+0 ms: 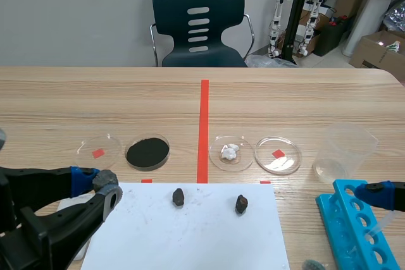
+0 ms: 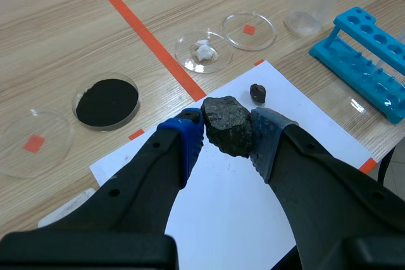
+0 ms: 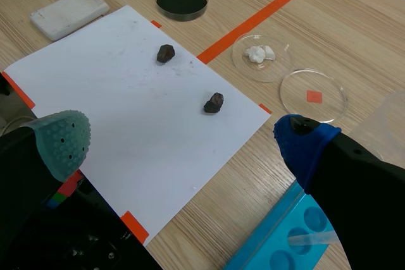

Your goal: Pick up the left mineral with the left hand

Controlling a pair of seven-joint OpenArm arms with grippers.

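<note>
Scene view: left rock (image 1: 178, 196) sits on the paper (image 1: 190, 245), near its far edge, with the left pincer (image 1: 98, 180) shut and off to the side, not touching. Left wrist view: another rock is held between the tips. Right wrist view: right pincer (image 3: 183, 138) spread, holding nothing.

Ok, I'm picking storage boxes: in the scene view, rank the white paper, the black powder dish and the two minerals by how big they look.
1. white paper
2. black powder dish
3. left mineral and right mineral: they look about alike, so no ranking between them.
</note>
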